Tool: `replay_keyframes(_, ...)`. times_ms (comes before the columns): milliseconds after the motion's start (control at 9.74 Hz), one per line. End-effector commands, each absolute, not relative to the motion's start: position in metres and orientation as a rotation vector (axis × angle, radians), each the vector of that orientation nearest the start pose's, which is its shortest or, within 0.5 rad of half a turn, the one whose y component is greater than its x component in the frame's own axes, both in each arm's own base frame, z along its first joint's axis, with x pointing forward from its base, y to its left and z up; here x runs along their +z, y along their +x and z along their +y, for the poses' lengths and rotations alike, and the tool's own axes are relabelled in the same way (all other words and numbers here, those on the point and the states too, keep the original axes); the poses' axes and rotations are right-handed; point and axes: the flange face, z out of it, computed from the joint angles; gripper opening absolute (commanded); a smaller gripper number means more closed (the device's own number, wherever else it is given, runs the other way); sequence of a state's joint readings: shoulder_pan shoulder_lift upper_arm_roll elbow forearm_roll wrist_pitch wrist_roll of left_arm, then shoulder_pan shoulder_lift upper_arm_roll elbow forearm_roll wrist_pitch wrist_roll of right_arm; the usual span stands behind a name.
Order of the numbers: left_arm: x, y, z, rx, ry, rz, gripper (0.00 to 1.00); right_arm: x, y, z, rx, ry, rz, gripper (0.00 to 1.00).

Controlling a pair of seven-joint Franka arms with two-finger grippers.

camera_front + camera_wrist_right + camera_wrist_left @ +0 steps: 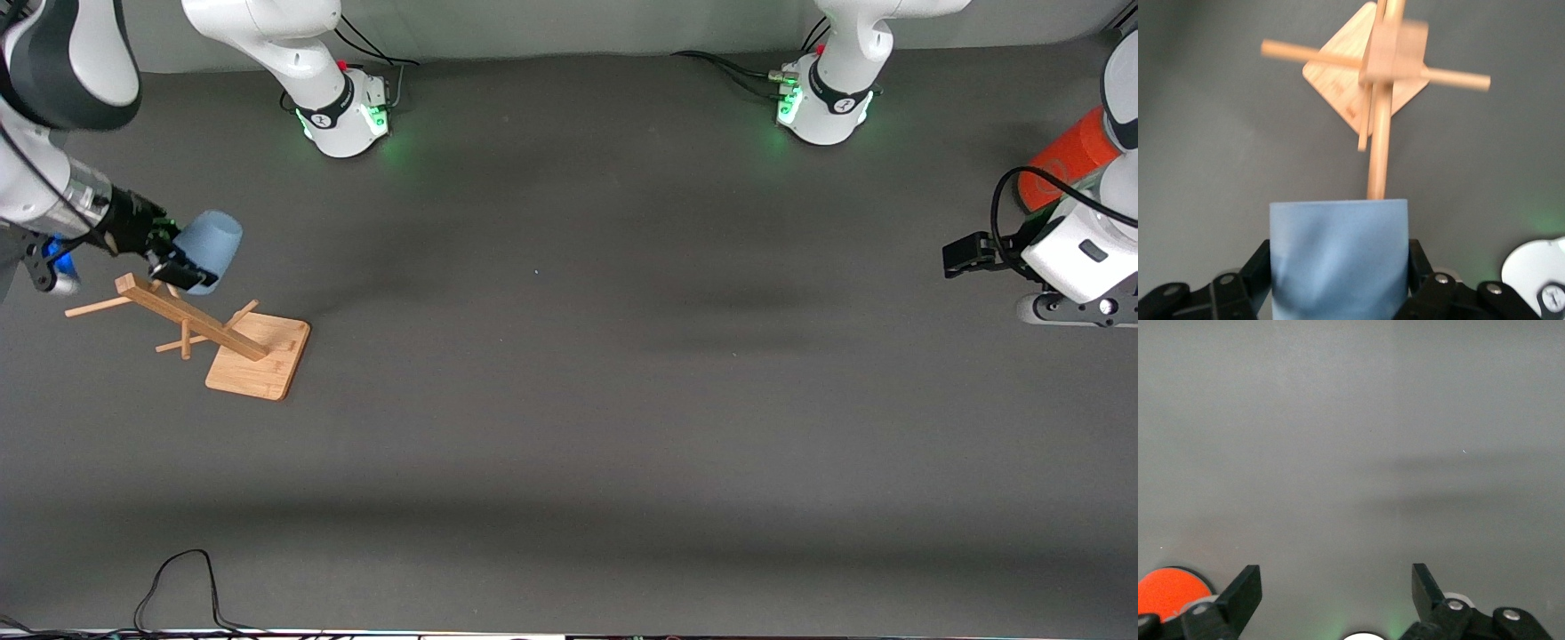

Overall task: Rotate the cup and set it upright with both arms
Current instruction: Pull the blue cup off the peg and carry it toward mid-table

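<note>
At the right arm's end of the bench (569, 427), the right tool (169, 258) points almost straight down, pinching the pale-blue cup (210, 249) in the air over the wooden peg stand (227, 342), while the left tool (965, 253) waits spread beside the orange can (1062, 164).

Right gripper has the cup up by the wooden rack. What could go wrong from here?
1. The cup in the right gripper hangs just above the wooden rack; a low swing might clip a peg and tip it.
2. The left gripper waits open beside the orange can, at the table's left-arm end; a hasty start could knock the can.
</note>
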State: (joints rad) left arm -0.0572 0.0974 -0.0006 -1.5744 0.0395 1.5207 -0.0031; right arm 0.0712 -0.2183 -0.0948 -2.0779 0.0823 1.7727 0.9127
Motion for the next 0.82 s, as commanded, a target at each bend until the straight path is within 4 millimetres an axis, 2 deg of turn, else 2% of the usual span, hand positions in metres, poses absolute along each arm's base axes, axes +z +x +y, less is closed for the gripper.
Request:
replay_keyframes(0, 0.567, 0.573, -0.027, 0.249, -3.093, 0.107, 1.0, 0.559, 0.469, 0.054, 0.191, -2.715, 1.454, 0.7)
replay_keyframes(205, 0.567, 0.573, -0.027, 0.249, -3.093, 0.117, 1.0, 0.571, 0.459, 0.126, 0.176, -2.703, 1.489, 0.7)
replay_keyframes(411, 0.567, 0.573, -0.026, 0.249, -3.093, 0.114, 1.0, 0.567, 0.461, 0.2, 0.154, -2.669, 1.559, 0.7)
replay_keyframes(514, 0.567, 0.573, -0.026, 0.249, -3.093, 0.114, 1.0, 0.559, 0.465, 0.243, 0.147, -2.652, 1.608, 0.7)
replay_keyframes(719, 0.567, 0.573, -0.026, 0.249, -3.093, 0.114, 1.0, 0.537, 0.476, 0.352, 0.116, -2.612, 1.734, 0.69)
